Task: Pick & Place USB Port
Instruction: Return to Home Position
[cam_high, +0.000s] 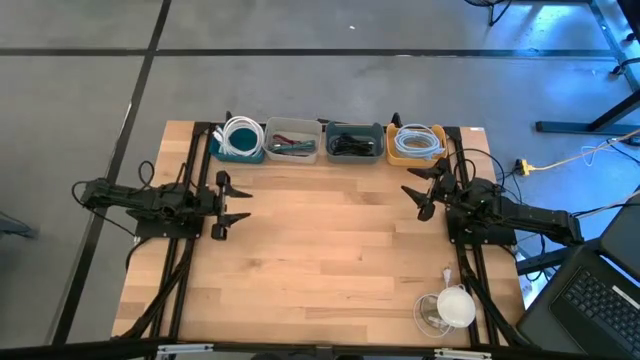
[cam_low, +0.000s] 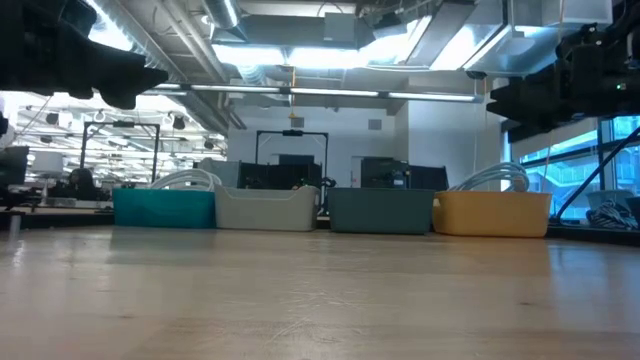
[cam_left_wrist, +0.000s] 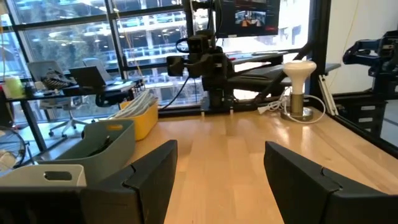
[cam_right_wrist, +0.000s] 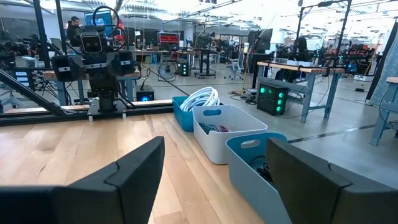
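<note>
Four small bins stand in a row along the table's far edge: a teal bin (cam_high: 240, 140) with coiled white cable, a pale grey bin (cam_high: 292, 140) with mixed cables, a dark blue-grey bin (cam_high: 353, 142) with dark cables, and a yellow bin (cam_high: 416, 144) with coiled white cable. No single USB piece can be told apart. My left gripper (cam_high: 236, 204) is open above the table's left side. My right gripper (cam_high: 418, 187) is open on the right, near the yellow bin. Both hold nothing.
A white round-topped stand with a white cord (cam_high: 452, 306) sits at the table's near right corner. The wooden tabletop (cam_high: 330, 240) lies bare between the arms. A laptop (cam_high: 590, 300) sits off the table to the right. People show far off in the room.
</note>
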